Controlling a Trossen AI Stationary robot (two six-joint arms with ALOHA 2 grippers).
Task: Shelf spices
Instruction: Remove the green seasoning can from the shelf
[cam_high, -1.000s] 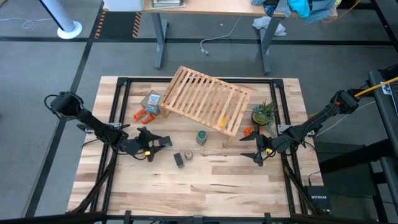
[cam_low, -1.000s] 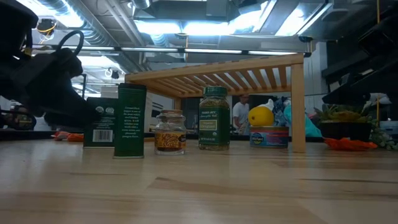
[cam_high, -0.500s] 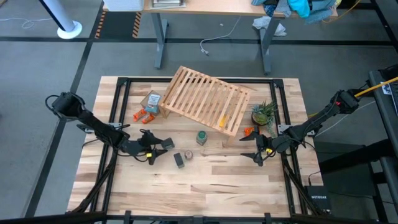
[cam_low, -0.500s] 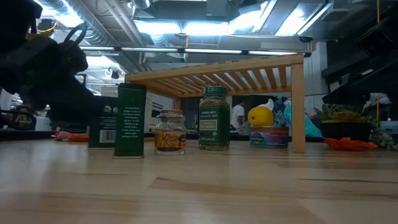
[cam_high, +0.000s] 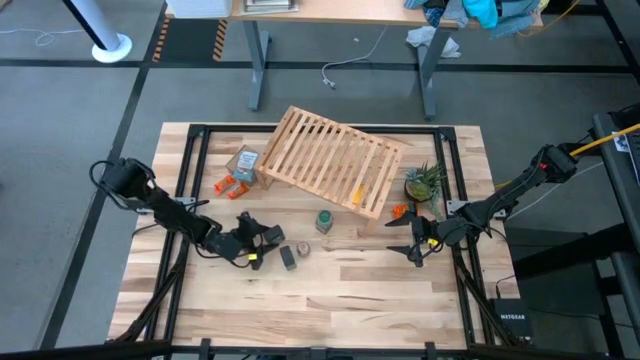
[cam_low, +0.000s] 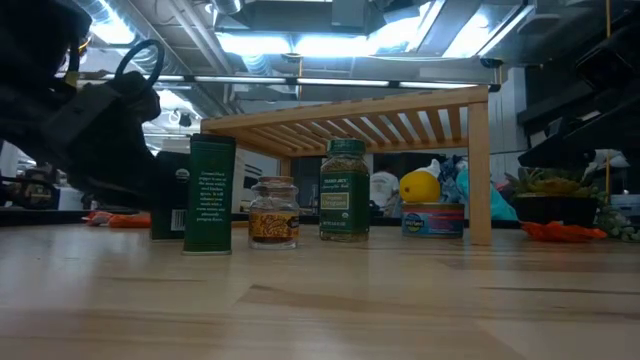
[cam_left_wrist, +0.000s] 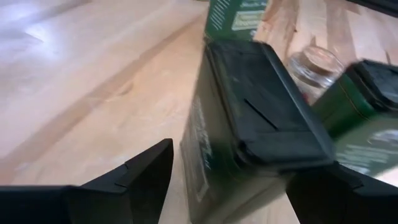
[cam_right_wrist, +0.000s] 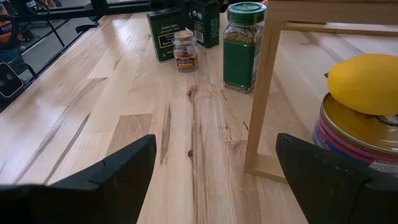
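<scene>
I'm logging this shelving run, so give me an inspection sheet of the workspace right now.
Surface: wooden tabletop, bare along the near edge.
Job's things: four spice jars grouped before the slatted shelf: green round jar, tiny glass jar, two dark tins.
Clutter: cardboard box, orange pieces, potted plant; lemon and can under the shelf.
Grippers: left gripper open around a dark tin; right gripper open, waiting right.
Cables: cable on the floor.
Surroundings: desk behind.
</scene>
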